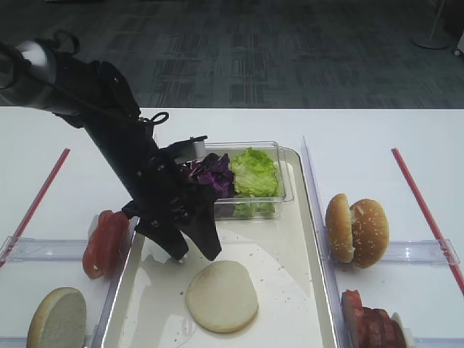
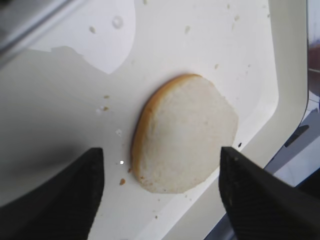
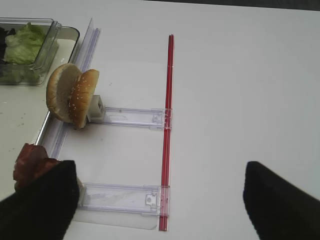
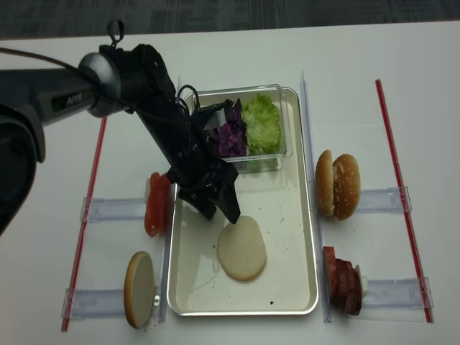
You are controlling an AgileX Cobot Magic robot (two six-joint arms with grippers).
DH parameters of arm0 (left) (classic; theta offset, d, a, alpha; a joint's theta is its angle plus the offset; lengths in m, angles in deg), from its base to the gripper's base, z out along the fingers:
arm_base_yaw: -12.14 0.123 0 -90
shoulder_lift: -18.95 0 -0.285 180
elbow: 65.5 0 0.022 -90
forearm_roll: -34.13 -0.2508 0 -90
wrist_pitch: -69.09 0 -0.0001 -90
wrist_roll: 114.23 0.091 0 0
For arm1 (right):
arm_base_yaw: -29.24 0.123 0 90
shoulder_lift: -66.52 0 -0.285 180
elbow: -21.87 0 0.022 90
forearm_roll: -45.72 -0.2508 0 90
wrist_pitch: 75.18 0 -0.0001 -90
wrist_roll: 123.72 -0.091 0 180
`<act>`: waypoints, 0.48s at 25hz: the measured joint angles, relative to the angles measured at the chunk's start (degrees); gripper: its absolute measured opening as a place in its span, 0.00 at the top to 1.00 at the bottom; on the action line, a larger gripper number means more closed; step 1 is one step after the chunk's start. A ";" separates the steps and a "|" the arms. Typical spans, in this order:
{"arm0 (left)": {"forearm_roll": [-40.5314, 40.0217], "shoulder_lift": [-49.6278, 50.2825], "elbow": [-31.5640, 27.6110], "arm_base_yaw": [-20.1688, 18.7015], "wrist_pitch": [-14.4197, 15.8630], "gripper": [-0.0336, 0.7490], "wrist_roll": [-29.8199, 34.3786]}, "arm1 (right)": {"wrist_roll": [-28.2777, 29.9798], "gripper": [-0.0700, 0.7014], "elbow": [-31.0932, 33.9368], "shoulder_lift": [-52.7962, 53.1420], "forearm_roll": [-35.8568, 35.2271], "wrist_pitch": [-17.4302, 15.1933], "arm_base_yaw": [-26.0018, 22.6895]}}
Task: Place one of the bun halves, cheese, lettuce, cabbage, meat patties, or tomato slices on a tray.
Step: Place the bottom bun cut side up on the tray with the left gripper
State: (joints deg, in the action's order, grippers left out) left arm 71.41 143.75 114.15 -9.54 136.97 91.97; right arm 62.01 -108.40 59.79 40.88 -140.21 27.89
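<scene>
The bun half (image 1: 222,296) lies flat, pale cut face up, in the lower middle of the tray (image 1: 308,290), clear of its rim and apart from everything else on it. Just above and to its left in the high view hangs the left gripper (image 1: 197,254), its jaws spread and empty; in the left wrist view its two dark fingertips (image 2: 75,190) stand on either side of the bun without touching it, so the release looks complete. At the top of the tray sits a clear tub (image 1: 284,190) with purple cabbage (image 1: 212,174) and green lettuce (image 1: 255,171) side by side. Tomato slices (image 1: 105,241) stand on a rack at the tray's left edge, and another plain bun half (image 1: 56,317) lies in the lower left corner. The right gripper (image 3: 160,200) hovers open and empty over bare table in the right wrist view, near the sesame buns (image 3: 72,95). The main risk now, as I judge it, is the retreat: the left arm leans low over the tub, so a careless lift could catch its rim or drag a fingertip across the bun and shift it.
</scene>
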 joint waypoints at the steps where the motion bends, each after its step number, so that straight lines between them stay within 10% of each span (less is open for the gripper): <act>1: -0.67 0.00 0.79 0.00 0.00 0.38 -0.70 | 0.00 0.03 0.00 0.00 0.00 0.00 0.00; 12: -13.01 -4.49 4.80 0.00 0.70 0.38 -10.18 | 0.00 0.03 0.00 0.00 0.00 0.00 0.00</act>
State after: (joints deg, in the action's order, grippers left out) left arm 58.40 139.26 118.95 -9.54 137.67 81.78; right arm 62.01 -108.40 59.79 40.88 -140.21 27.89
